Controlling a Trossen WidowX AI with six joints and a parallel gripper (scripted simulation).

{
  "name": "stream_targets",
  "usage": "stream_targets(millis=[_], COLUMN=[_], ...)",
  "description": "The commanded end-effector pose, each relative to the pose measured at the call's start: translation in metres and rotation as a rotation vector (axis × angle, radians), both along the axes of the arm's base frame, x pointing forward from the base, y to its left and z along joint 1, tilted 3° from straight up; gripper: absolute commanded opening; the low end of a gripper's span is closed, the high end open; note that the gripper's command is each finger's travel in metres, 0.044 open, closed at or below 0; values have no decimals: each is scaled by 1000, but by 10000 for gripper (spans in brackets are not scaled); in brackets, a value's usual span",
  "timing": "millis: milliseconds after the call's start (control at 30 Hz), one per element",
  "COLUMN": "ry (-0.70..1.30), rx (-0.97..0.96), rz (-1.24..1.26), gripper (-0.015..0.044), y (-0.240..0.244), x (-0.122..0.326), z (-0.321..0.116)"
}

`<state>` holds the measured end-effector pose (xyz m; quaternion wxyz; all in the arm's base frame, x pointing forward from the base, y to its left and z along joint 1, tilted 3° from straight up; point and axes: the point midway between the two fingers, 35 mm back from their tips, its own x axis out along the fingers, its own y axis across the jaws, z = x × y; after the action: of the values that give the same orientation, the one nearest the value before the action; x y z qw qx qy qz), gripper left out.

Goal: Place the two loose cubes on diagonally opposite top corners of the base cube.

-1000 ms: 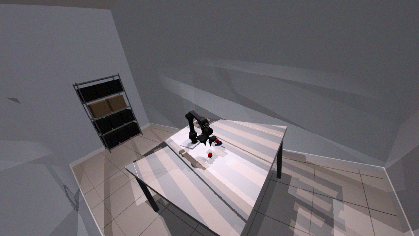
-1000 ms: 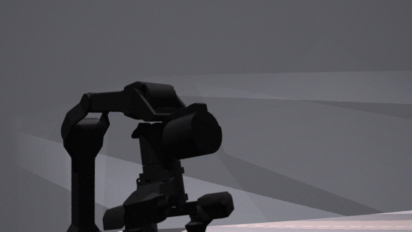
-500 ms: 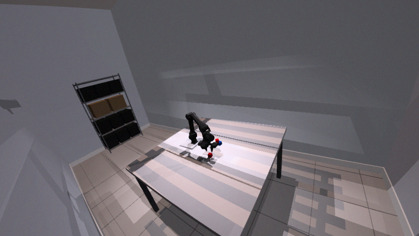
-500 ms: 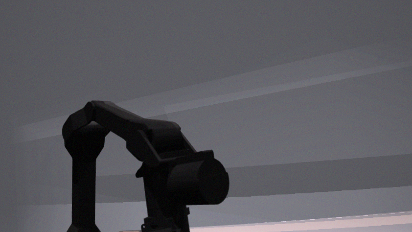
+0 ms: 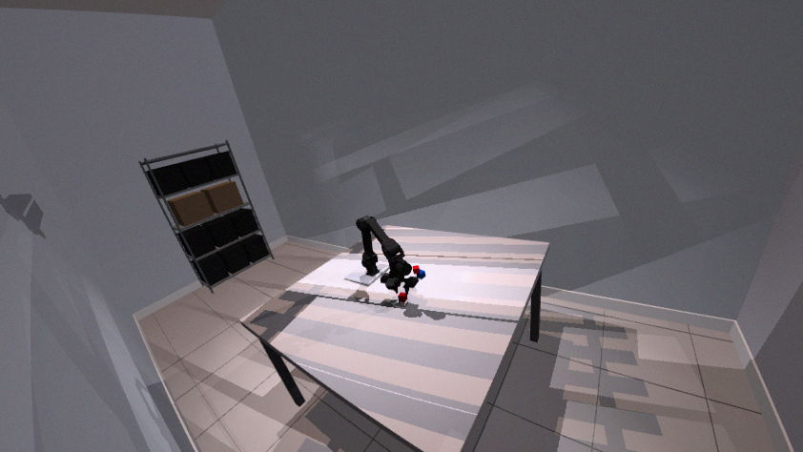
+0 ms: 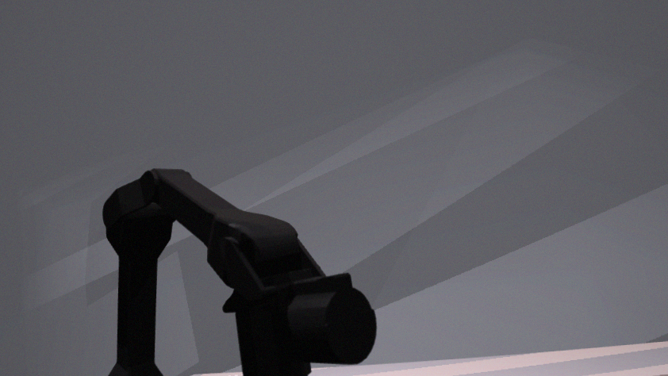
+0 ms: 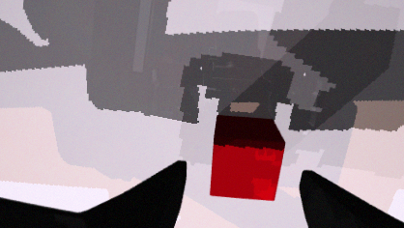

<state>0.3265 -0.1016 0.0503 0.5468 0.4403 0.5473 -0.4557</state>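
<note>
A loose red cube [image 5: 401,297] [image 7: 245,171] lies on the table below the gripper. My gripper [image 5: 401,291] [image 7: 244,174] is open, pointing down, with one finger on each side of that cube in the wrist view. It touches neither side there; its exact height above the cube is hard to tell. Behind the gripper, the blue base cube [image 5: 422,274] stands on the table, and a second red cube [image 5: 416,269] shows at its upper left, seemingly on a top corner. Their exact contact and level are too small to tell. No cube shows in the exterior view.
The table [image 5: 393,348] has striped light and shadow across it. The arm's base stands on a pale plate [image 5: 355,277] at the back left. The blue cube and its red neighbour stand close to the gripper, on its right in the top view. A shelf [image 5: 205,218] stands far off by the wall.
</note>
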Motion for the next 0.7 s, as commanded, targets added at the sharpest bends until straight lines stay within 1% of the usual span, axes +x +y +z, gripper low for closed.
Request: stream_targets(millis=[0, 300, 500, 667], ry=[3, 3, 3, 3], rx=[-1, -1, -1, -1], rz=[-1, -1, -1, -1], gripper=[265, 265, 107, 105], y=[0, 0, 0, 0], x=[-1, -2, -2, -1], z=[-9, -21, -21, -19])
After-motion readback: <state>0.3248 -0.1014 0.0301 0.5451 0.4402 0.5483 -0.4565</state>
